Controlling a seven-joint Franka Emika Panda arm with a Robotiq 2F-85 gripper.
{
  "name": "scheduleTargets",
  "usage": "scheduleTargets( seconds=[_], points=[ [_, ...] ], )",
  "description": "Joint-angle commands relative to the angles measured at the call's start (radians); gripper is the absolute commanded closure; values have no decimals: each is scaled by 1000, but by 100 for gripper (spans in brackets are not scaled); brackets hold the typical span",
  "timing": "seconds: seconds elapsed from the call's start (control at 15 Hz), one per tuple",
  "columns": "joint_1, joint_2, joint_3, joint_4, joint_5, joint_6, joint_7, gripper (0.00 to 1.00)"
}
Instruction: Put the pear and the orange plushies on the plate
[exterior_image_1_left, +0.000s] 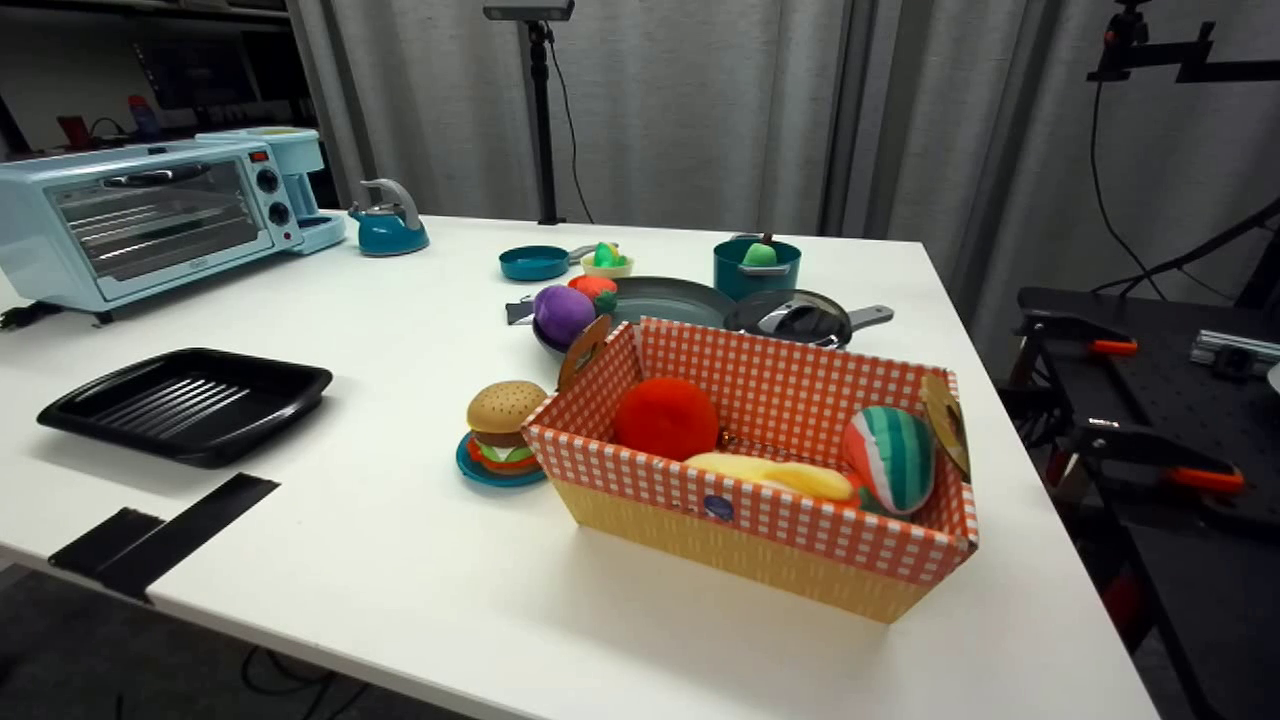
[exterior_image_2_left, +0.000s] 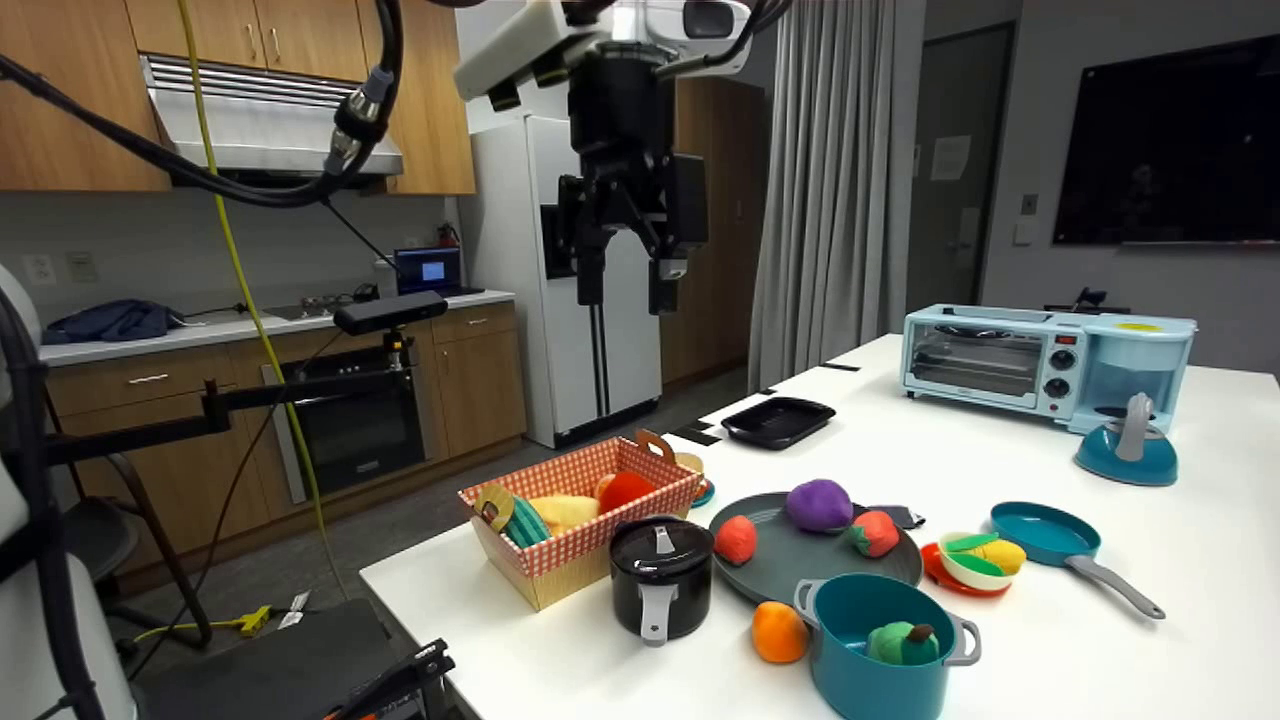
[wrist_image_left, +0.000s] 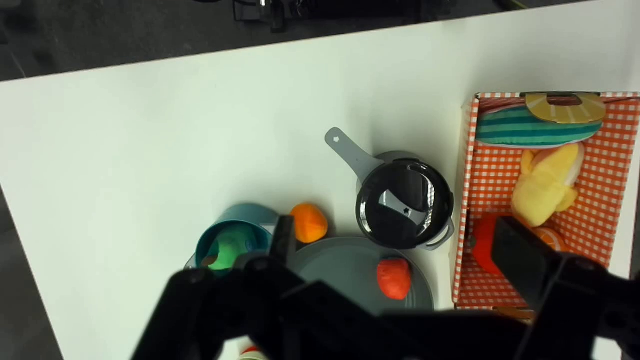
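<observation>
The orange plushie (exterior_image_2_left: 779, 632) lies on the white table between the teal pot and the black pot; it also shows in the wrist view (wrist_image_left: 310, 223). A green plushie with a brown stem (exterior_image_2_left: 903, 643), seemingly the pear, sits inside the teal pot (exterior_image_2_left: 880, 680); in the wrist view it shows too (wrist_image_left: 230, 248). The grey plate (exterior_image_2_left: 752, 582) holds a purple plushie (exterior_image_2_left: 818, 505) and two red plushies (exterior_image_2_left: 736, 540) (exterior_image_2_left: 875, 533). My gripper (exterior_image_2_left: 627, 290) is open and empty, high above the table. In the wrist view its fingers (wrist_image_left: 395, 222) stand wide apart.
A black lidded pot (exterior_image_2_left: 660, 595) stands between the plate and the checked basket (exterior_image_1_left: 740, 550), which holds several plush foods. A teal pan (exterior_image_2_left: 1045, 533), a small bowl (exterior_image_2_left: 955, 566), a toy burger (exterior_image_1_left: 503, 425), a black tray (exterior_image_1_left: 185, 400), kettle (exterior_image_1_left: 390, 230) and toaster oven (exterior_image_1_left: 170, 215) are also on the table.
</observation>
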Motion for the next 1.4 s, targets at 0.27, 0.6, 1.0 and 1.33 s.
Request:
scheduleTargets(
  seconds=[0.27,0.6,1.0,1.33],
  points=[
    [0,0,0,2,0,-2,0,0],
    [0,0,0,2,0,-2,0,0],
    [-2,22,-6,0,12,12,7,0],
    [-28,110,-16,12,11,92,61,0]
  ],
)
